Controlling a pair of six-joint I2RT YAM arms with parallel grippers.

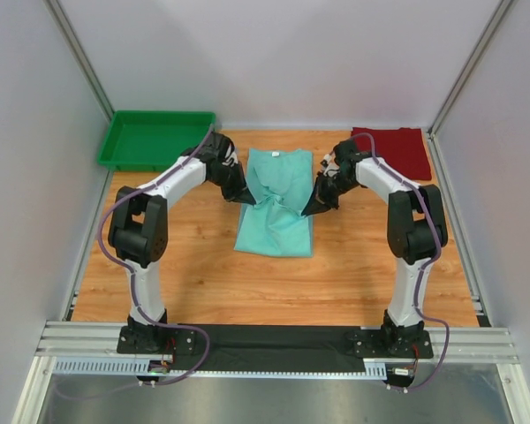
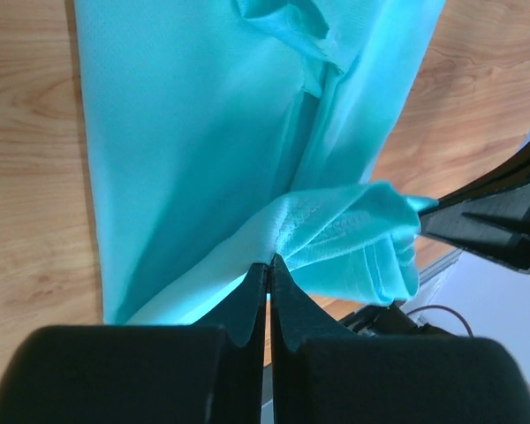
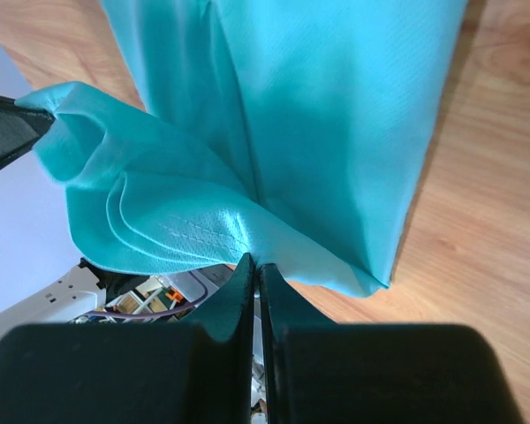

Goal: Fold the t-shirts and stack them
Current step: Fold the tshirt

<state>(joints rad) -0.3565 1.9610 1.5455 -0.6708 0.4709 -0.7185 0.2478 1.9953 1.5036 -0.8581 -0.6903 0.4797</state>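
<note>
The mint-green cloth t-shirt [image 1: 276, 208] shows a fine, matt knit on the smooth, grained wooden tabletop [image 1: 247, 283]. Left of that shirt, the green tray [image 1: 150, 141] seems glossy plastic; right, the dark red cloth t-shirt [image 1: 397, 148] is matt.

A wooden table [image 1: 203, 283] sits enclosed by plain white walls [image 1: 283, 53] with aluminium corner posts [image 1: 81, 57].

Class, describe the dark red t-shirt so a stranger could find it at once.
Start at the wooden table and look to its far right corner. The dark red t-shirt lies there, untouched. The only other garment, the mint green t-shirt, lies mid-table.
</note>
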